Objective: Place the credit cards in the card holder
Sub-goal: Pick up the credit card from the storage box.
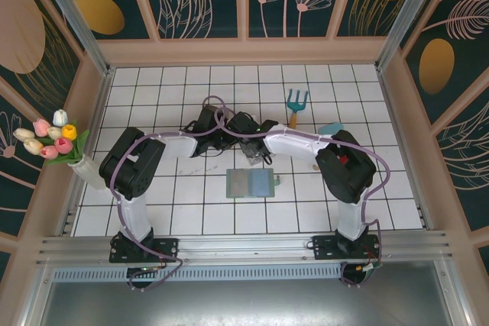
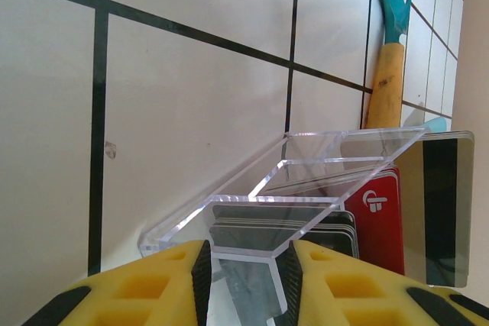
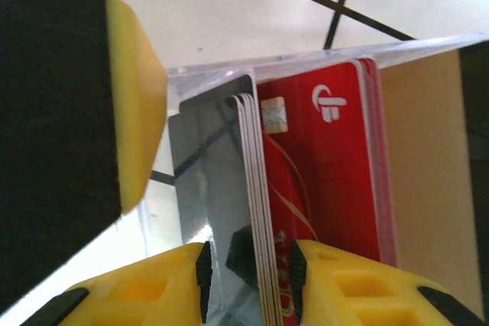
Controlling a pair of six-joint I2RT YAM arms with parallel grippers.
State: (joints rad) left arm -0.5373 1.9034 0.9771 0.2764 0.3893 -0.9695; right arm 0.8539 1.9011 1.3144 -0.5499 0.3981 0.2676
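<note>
Top external view: the card holder (image 1: 250, 183) lies open and flat on the tiled table (image 1: 153, 89), toward the near side between the two arm bases. The left arm (image 1: 137, 162) and right arm (image 1: 344, 162) reach inward and meet just beyond it, not touching it. Jaw state cannot be told from here. A garden fork (image 1: 296, 104) lies further back, to the right.

Left wrist view: the left gripper (image 2: 246, 269) has its jaws narrowly apart on either side of the near end of a clear tray (image 2: 344, 146), which sits tilted. Whether the pads press on it cannot be told. The credit cards (image 2: 275, 227) are stacked inside the tray, with a red card (image 2: 378, 215) beside the grey ones and a dark-striped card (image 2: 443, 204) at the far right.

Right wrist view: the right gripper (image 3: 248, 269) has its jaws parted and straddles the edges of the card stack. A gap shows on each side, so nothing is pinched. The red card faces the camera, under the tray's wall
</note>
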